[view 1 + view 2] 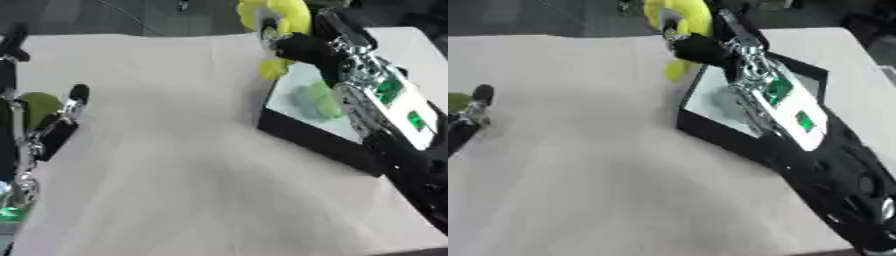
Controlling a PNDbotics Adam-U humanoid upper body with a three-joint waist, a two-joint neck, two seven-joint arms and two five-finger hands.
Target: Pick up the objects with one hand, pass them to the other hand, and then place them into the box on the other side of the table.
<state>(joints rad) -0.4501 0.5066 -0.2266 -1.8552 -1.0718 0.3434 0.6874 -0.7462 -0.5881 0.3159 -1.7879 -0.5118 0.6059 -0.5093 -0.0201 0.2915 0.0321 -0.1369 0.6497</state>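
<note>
My right hand (302,47) is curled round a yellow soft object (289,15) at the top of the view, over the far left corner of the black box (306,137). Part of the yellow object (273,70) hangs below the hand, just outside the box's left rim. A pale green object (319,100) lies on the box's white floor, partly hidden by my right forearm. At the left edge my left hand (54,125) hovers with fingers straight and pointing up. A dull green round thing (37,107) lies right behind it; I cannot tell if they touch.
A pale cloth (175,165) covers the table, creased across the middle. My right forearm (798,120) lies diagonally over the box. Dark floor shows beyond the table's far edge.
</note>
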